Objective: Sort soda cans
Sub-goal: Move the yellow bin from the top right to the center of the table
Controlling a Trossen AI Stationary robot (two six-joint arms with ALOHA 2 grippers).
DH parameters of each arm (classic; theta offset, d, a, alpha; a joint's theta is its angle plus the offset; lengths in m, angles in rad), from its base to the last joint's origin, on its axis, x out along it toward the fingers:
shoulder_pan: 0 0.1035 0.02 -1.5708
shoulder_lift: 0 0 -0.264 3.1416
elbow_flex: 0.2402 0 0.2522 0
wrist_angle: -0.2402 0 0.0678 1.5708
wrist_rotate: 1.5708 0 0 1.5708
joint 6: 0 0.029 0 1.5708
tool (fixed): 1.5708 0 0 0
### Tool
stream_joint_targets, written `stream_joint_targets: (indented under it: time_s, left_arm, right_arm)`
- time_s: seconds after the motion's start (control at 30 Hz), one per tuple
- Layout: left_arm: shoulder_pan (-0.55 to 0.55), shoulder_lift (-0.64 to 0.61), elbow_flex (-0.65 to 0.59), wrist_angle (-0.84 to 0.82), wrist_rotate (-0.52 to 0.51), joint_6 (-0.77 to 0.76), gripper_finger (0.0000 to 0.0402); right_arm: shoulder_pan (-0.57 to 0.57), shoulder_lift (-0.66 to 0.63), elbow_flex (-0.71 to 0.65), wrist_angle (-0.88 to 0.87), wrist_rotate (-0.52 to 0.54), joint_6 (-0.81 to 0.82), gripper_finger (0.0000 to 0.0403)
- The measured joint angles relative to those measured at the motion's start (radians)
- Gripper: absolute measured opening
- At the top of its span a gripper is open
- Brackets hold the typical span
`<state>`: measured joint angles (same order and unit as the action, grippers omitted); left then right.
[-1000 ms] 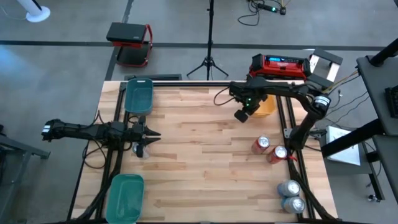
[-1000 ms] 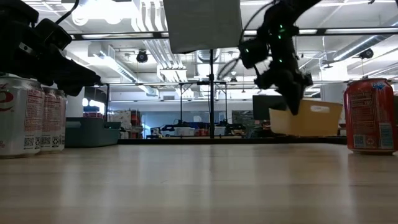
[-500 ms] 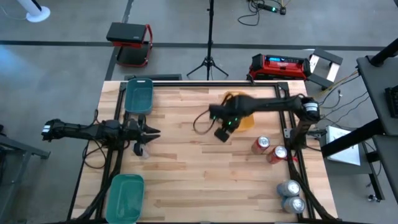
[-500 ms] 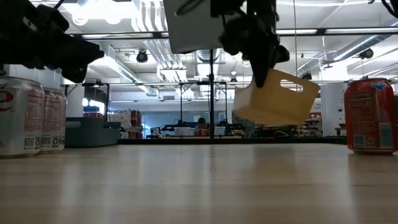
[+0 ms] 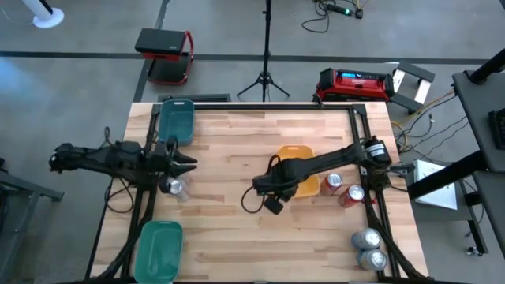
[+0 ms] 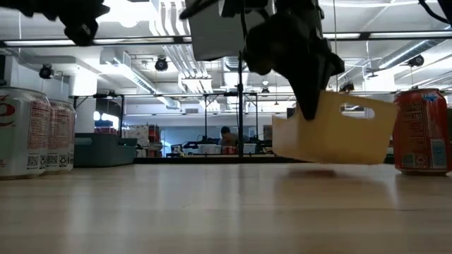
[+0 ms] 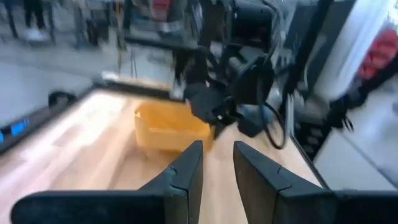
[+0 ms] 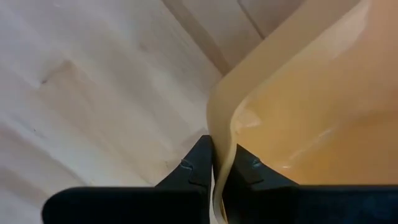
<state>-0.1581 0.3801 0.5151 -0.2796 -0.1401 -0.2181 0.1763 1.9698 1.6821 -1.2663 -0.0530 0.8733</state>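
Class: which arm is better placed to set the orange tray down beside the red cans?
Right. Its end effector already pinches the orange tray by its rim, next to the red cans; the left end effector hovers across the table.

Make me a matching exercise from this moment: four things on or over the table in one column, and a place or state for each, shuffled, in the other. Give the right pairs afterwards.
Things
1. orange tray
2. right gripper
3. left gripper
4. two red cans

Places or states
A. standing near the table's right edge, next to the orange tray
B. pinched by its wall and held just off the tabletop, as the low view shows
C. shut on the tray's thin wall
D. open, at the table's left side above a silver can

Pairs: 1-B, 2-C, 3-D, 4-A
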Motion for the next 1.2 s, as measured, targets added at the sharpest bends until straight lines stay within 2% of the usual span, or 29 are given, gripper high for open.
stream_joint_targets:
  time_s: [0.13,0.33,0.5,0.73,0.9,1.1,1.2]
  left_arm:
    - [-0.027,0.086,0.187,-0.303,0.001,-0.114,0.0081]
    - [-0.119,0.198,0.351,-0.586,0.012,-0.267,0.0117]
    - [-0.242,0.287,0.37,-0.689,0.053,-0.409,0.0149]
    - [-0.448,0.408,0.324,-0.728,0.058,-0.562,0.0175]
    - [-0.586,0.504,0.33,-0.722,0.054,-0.625,0.0179]
    - [-0.747,0.643,0.34,-0.705,0.048,-0.729,0.0179]
    - [-0.821,0.713,0.341,-0.717,0.026,-0.757,0.0179]
  right_arm:
    - [0.004,0.049,0.001,0.004,0.0,0.008,0.0012]
    - [0.003,0.088,0.015,0.044,-0.004,0.033,0.0012]
    - [0.003,0.107,0.036,0.074,-0.009,0.063,0.0013]
    - [-0.019,0.123,0.048,0.082,-0.03,0.095,0.0022]
    - [-0.02,0.119,0.047,0.084,-0.028,0.13,0.0065]
    - [-0.015,0.092,0.047,0.096,-0.017,0.13,0.0149]
    - [-0.01,0.068,0.048,0.093,0.037,0.134,0.0191]
